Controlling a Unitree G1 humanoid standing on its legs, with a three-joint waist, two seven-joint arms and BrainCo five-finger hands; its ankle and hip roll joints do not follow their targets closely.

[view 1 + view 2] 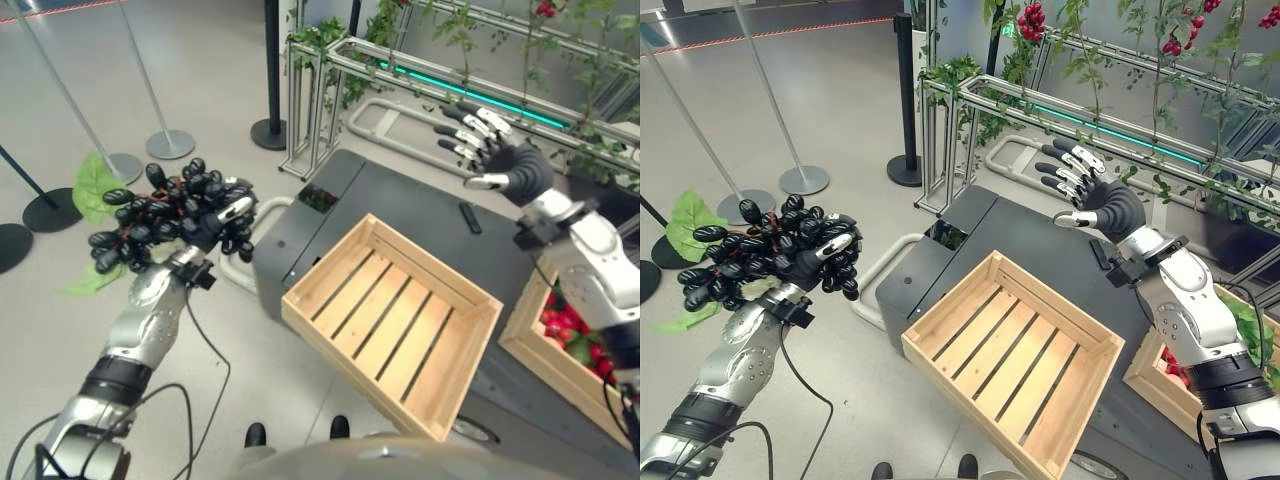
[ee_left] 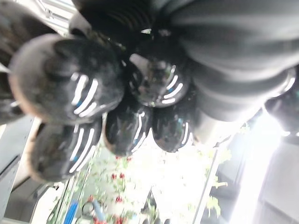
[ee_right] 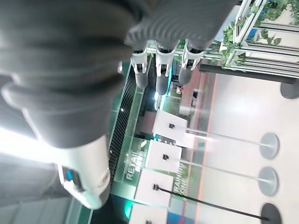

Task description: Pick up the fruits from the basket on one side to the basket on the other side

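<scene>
My left hand is shut on a bunch of dark grapes with green leaves, held in the air over the floor, left of the cart. Up close, the grapes press against the hand. An empty wooden slatted crate sits on the dark cart in the middle. A second wooden crate at the right edge holds red fruit and leaves. My right hand hovers open above the cart's far side, its fingers straight and holding nothing.
Stanchion posts with round bases stand on the floor to the left. A metal frame with climbing plants runs behind the cart. A small black object lies on the cart top beyond the empty crate.
</scene>
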